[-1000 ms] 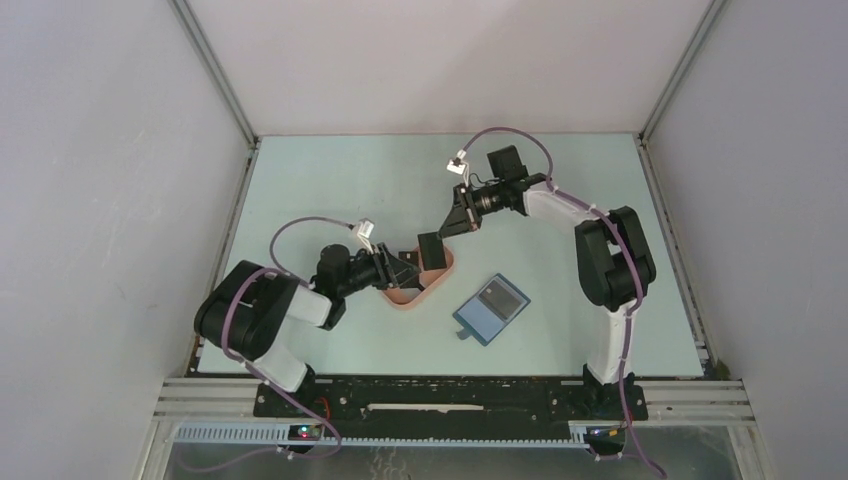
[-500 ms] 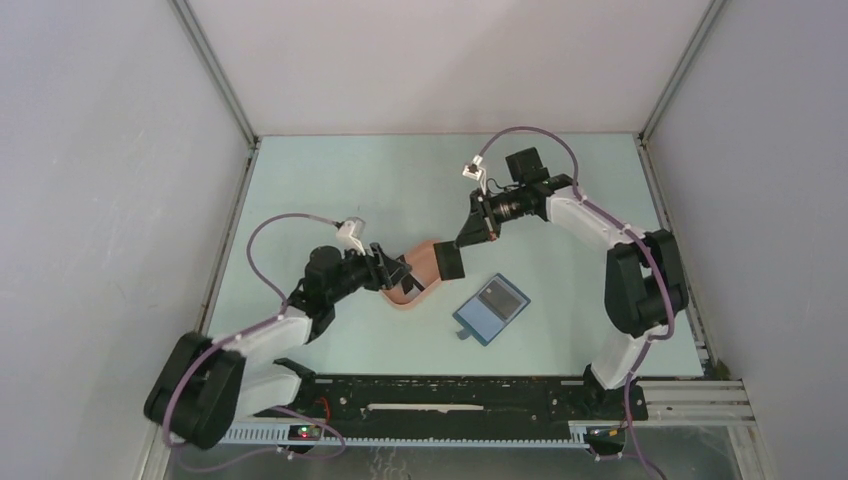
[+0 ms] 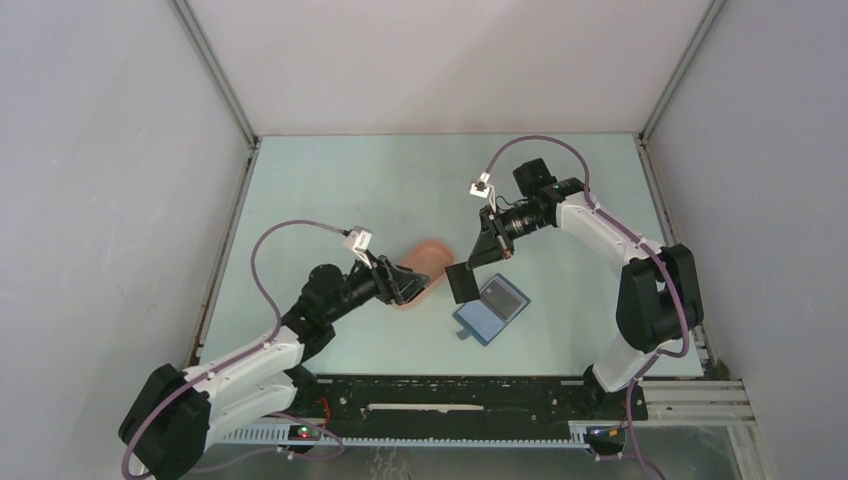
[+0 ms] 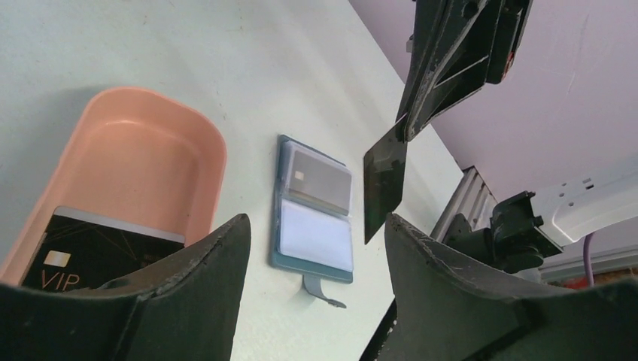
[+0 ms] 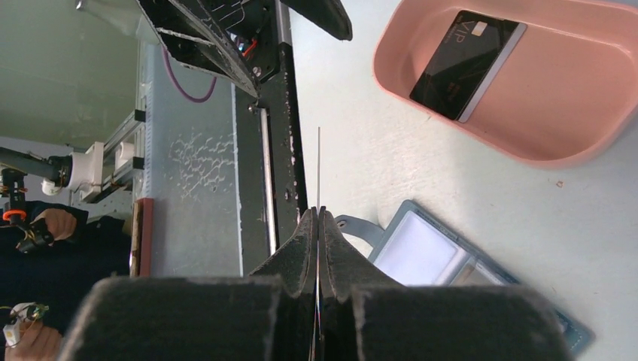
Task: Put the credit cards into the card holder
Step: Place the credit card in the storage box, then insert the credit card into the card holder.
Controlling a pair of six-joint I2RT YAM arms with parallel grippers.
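The card holder [image 3: 490, 308], a blue wallet, lies open on the table, and a grey card shows in one of its pockets [image 4: 322, 179]. My right gripper [image 3: 480, 262] is shut on a black credit card [image 3: 461, 283]. That card hangs on edge just left of and above the holder, and the right wrist view shows it only as a thin line [image 5: 318, 165]. A second black credit card marked VIP [image 4: 98, 248] lies in the pink tray [image 4: 150, 143]. My left gripper [image 3: 410, 285] is open over the tray's near end and holds nothing.
The pink oval tray [image 3: 425, 255] sits just left of the card holder, partly under my left gripper. The holder's grey tab [image 4: 323, 289] points toward the near edge. The black base rail [image 3: 450, 395] runs along the table's front edge.
My right gripper has carried the black card from over the tray rightward and nearer, to the card holder's edge. My left arm has stretched out, and its jaws have opened wider.
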